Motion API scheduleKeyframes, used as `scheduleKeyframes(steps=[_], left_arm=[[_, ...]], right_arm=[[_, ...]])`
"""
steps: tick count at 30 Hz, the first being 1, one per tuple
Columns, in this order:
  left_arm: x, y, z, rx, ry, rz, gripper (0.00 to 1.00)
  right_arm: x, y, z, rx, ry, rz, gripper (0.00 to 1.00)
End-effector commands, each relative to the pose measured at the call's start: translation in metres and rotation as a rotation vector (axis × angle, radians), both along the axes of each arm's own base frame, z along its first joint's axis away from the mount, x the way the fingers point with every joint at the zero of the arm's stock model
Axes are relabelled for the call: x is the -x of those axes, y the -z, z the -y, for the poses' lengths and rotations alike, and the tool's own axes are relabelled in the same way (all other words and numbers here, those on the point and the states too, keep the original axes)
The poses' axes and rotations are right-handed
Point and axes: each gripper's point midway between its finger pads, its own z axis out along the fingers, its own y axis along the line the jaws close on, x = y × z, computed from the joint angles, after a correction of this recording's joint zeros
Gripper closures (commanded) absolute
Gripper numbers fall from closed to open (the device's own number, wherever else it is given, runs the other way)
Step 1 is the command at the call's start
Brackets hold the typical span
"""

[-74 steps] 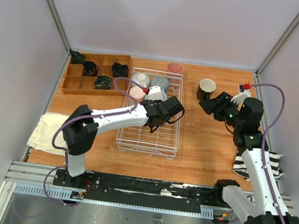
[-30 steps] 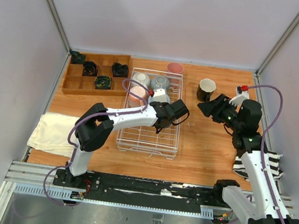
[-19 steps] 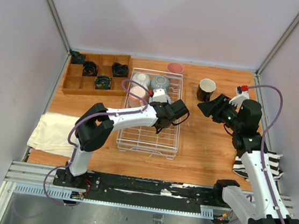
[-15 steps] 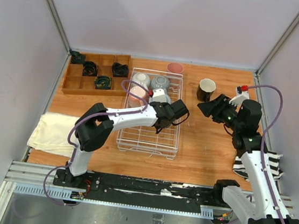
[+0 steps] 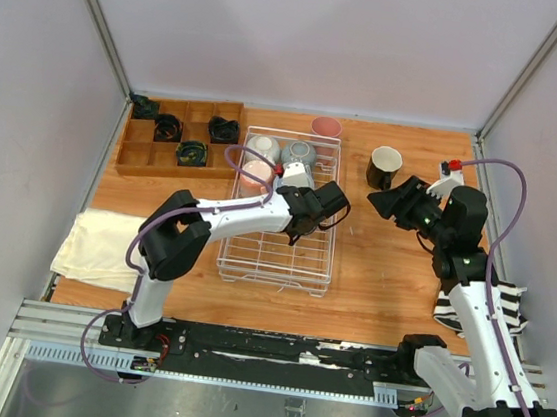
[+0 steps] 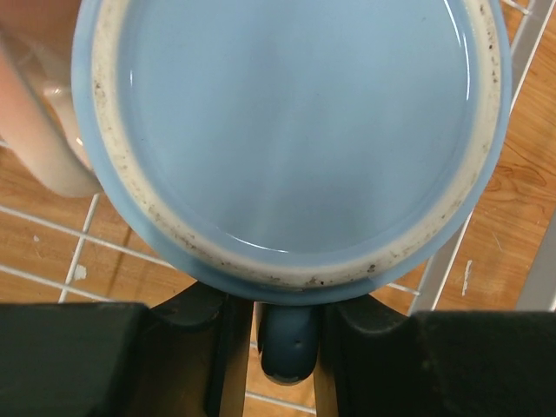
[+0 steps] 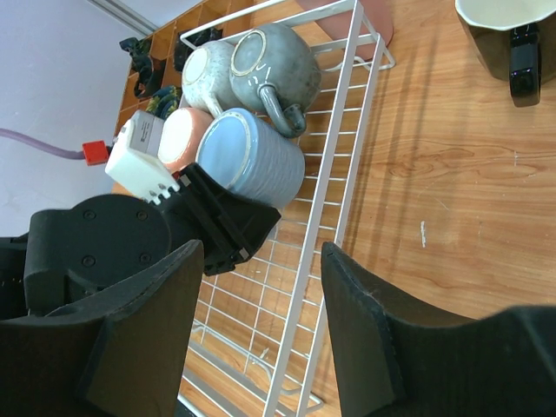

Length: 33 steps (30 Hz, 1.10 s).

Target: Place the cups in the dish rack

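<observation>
The light blue mug (image 6: 287, 130) sits upside down in the dish rack (image 5: 334, 237), base toward the left wrist camera. My left gripper (image 6: 282, 320) is shut on its handle (image 6: 287, 343). In the right wrist view the light blue mug (image 7: 252, 156) rests beside the pale pink mug (image 7: 184, 135), in front of the white mug (image 7: 204, 74) and grey-green mug (image 7: 282, 61). The black mug (image 5: 384, 166) stands on the table right of the rack. The pink tumbler (image 5: 326, 126) stands past the rack's far end. My right gripper (image 5: 384, 198) hovers open and holds nothing.
A brown wooden compartment tray (image 5: 136, 152) holding small black coiled objects sits left of the rack. A white cloth (image 5: 93, 243) lies at the near left, a striped cloth (image 5: 478, 310) at the near right. Grey walls close in both sides.
The left arm's elbow has swung right toward the rack, and its gripper has edged slightly to the right. The right arm has barely moved.
</observation>
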Motion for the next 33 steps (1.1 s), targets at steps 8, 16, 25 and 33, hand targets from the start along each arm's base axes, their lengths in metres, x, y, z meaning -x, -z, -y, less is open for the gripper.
scheduleKeyframes(steps=[8, 16, 25, 33], left_arm=[[-0.032, 0.003, 0.01, -0.002, 0.044, 0.003, 0.61], [-0.028, -0.001, 0.009, 0.02, 0.038, -0.007, 0.53], [-0.024, -0.03, 0.005, 0.059, 0.032, 0.055, 0.5], [-0.015, -0.035, 0.002, 0.094, 0.044, 0.055, 0.49]], right_arm=[[0.006, 0.0, -0.006, 0.016, -0.032, 0.009, 0.42], [0.005, 0.002, -0.006, 0.017, -0.032, 0.003, 0.42], [-0.006, 0.0, -0.007, 0.01, -0.024, -0.016, 0.41], [-0.029, -0.009, -0.005, 0.038, -0.01, -0.034, 0.36]])
